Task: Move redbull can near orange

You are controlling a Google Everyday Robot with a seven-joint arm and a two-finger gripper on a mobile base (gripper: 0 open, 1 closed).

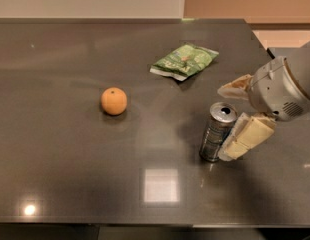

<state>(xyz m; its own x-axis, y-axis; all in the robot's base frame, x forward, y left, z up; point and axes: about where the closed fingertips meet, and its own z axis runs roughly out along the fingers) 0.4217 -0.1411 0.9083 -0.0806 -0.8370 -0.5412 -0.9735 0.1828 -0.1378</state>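
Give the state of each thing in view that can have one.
redbull can: upright on the table.
orange: resting on the table, apart from the can.
green bag: lying flat behind the can.
gripper: open, at the can's right side.
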